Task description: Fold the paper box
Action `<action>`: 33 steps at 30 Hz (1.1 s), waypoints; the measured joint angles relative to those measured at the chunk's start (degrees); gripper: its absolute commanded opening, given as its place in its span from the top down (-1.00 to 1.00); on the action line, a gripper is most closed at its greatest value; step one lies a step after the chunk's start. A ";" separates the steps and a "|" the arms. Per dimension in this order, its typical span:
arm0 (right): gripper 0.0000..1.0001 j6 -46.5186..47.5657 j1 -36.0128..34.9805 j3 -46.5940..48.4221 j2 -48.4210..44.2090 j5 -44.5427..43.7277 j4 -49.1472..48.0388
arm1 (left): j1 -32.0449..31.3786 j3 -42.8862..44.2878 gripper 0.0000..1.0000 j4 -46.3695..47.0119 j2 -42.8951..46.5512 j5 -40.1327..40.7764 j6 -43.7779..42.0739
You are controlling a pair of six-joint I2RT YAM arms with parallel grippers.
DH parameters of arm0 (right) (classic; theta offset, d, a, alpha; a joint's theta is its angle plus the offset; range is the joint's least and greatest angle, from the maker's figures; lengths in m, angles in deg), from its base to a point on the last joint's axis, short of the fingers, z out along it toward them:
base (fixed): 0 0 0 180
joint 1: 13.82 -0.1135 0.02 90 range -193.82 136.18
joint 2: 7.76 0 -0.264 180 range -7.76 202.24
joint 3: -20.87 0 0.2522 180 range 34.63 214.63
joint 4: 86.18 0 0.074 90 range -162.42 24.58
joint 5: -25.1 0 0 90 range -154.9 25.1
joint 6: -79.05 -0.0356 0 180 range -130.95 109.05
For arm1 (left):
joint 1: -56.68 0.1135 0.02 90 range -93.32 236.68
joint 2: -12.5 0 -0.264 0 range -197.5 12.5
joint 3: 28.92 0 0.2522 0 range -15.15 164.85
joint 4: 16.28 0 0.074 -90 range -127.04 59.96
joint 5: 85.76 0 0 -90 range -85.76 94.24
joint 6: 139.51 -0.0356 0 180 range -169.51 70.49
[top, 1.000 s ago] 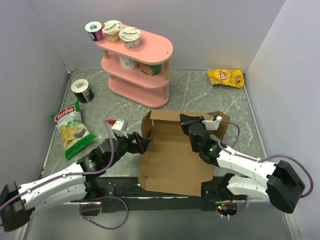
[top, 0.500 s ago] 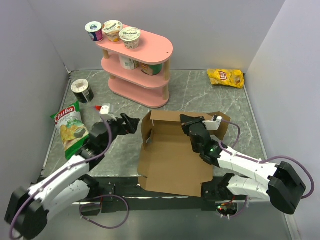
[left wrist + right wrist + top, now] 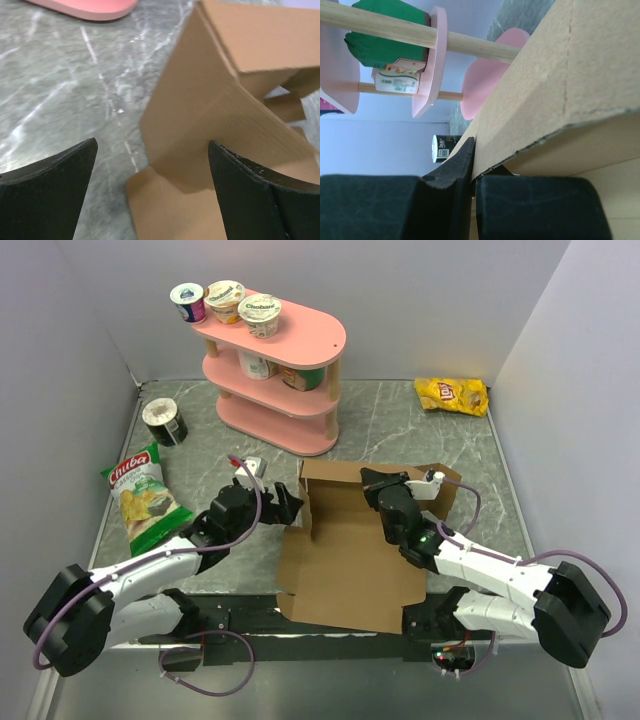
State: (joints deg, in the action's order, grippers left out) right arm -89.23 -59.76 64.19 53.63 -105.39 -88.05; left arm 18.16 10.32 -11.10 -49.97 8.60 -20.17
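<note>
Left end effector [image 3: 288, 502] gapes wide beside the paper box [image 3: 350, 565], at its raised left flap; right end effector [image 3: 372, 480] pinches the rear wall

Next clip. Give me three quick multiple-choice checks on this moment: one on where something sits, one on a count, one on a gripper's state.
1. Where on the table does the yellow chip bag lie?
A. far right
B. near left
C. centre

2. How many cups stand on top of the pink shelf?
A. two
B. three
C. five

3. The right gripper is:
A. open, clear of everything
B. shut on the far wall of the paper box
C. shut on nothing

Answers:
1. A, since the top view shows the bag near the far right corner.
2. B, since three cups stand side by side on the top tier.
3. B, since the right wrist view shows the cardboard edge pinched in it.
</note>
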 measured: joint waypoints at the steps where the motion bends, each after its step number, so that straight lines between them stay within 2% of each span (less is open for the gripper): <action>1: 0.93 0.00 0.09 0.00 0.20 0.00 -0.17 | -0.42 -0.02 -0.98 0.57 -0.20 -0.28 -0.22; 14: 0.93 0.20 0.20 0.00 0.72 0.04 -1.03 | -3.74 -5.33 -0.96 15.37 -6.08 -0.96 -2.38; 25: 0.93 0.48 0.22 0.02 1.03 0.02 -1.46 | -5.46 -5.64 -0.98 27.41 -12.81 1.49 -5.33; 33: 0.93 1.22 0.24 0.13 1.60 0.04 -2.27 | -5.84 -3.74 -0.72 31.82 -17.35 2.89 -9.18</action>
State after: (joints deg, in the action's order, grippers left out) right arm -88.00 -59.52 64.32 55.23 -105.34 -90.33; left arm 12.32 6.58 20.72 -67.33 11.49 -29.35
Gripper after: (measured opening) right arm 0.075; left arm 0.898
